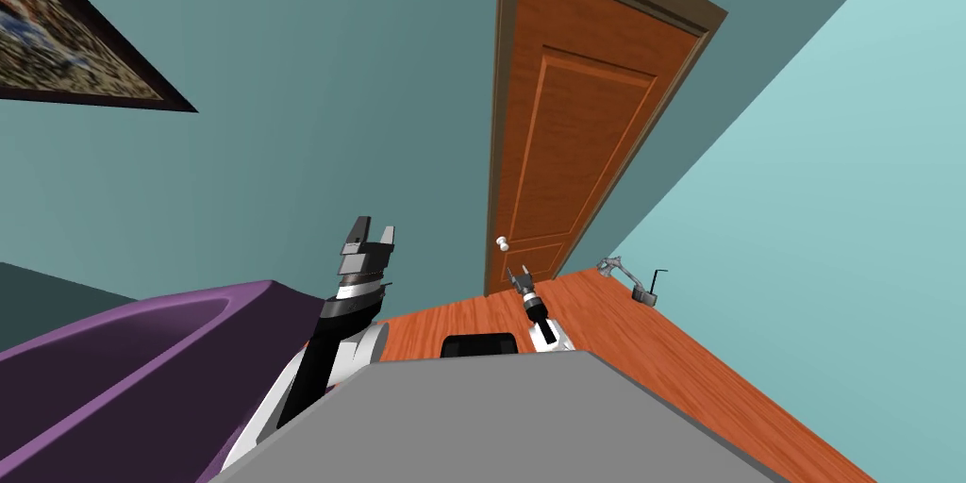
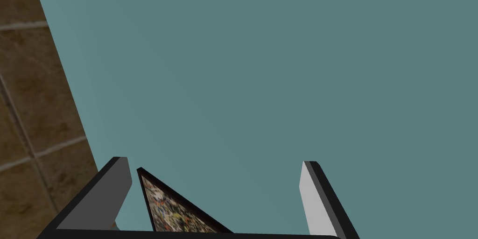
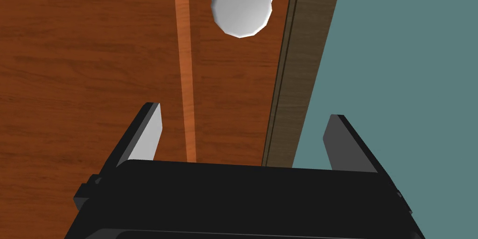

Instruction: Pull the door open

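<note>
**Teal walls, brown door: right jaws released just short of the knob**

Teal walls meet at a corner, and a reddish-brown panelled door sits in a darker brown frame beside that corner. As far as the head view and the right wrist view show, the door lies shut in its frame. A white, rounded knob is on the door's edge next to the frame.

The right jaws are released. Their two fingers stand wide apart and point at the door face, and nothing is between them. The knob lies ahead of the fingertips, apart from them and untouched, roughly in line with the gap. From the head, these fingers sit just under the knob, low over the wooden floor.

The left jaws are also released, with their fingers spread and holding nothing. That arm is raised with its fingers upward, beside the rim of a purple bathtub, well apart from the door.

A dark-framed picture hangs on the wall above the bathtub. A small grey thing stands on the floor at the foot of the far wall; I cannot tell what it is.
</note>
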